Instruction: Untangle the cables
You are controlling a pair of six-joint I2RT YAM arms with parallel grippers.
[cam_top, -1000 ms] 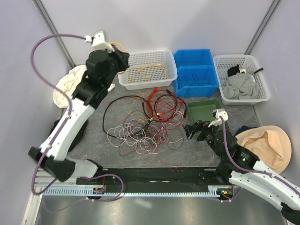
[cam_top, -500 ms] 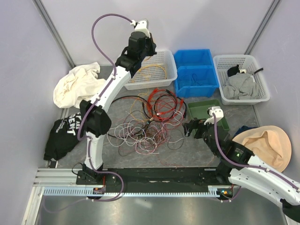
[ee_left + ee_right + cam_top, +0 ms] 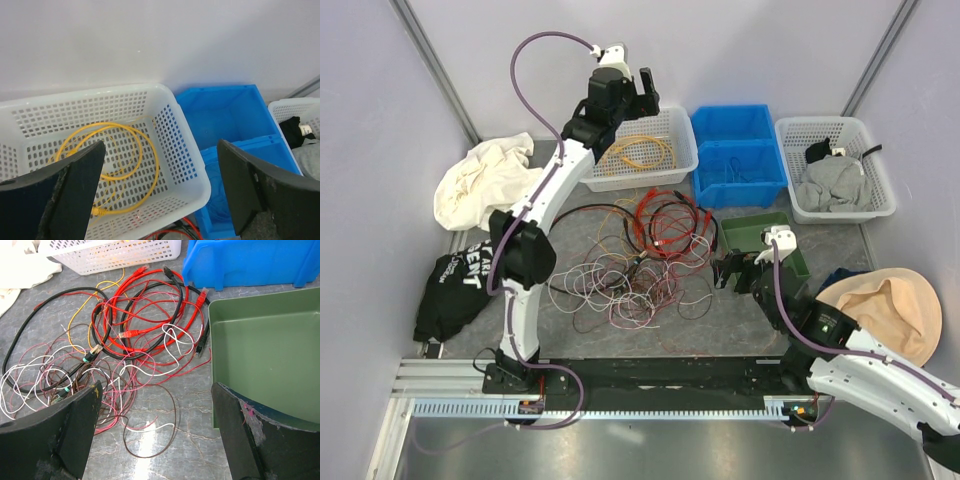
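Left fingers [image 3: 75, 185] spread wide, nothing between; yellow cable [image 3: 156, 170] lies loosely coiled in white lattice basket [image 3: 172, 142], below gap. Right fingers [image 3: 70, 430] also apart, empty; cable tangle [image 3: 130, 355] ahead, toward left finger; smooth green tray [image 3: 260, 365] rim beside right finger.

Risks: thin limp pink and white wires could slip from hard fingers; red cable [image 3: 150, 305] plugs may snag loops, dragging whole knot over mottled grey desk [image 3: 192, 407]; tray easily nudged.

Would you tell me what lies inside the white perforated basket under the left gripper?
Coiled yellow cables lie on the basket's floor. In the wrist view a black finger of the left gripper hides its near left corner.
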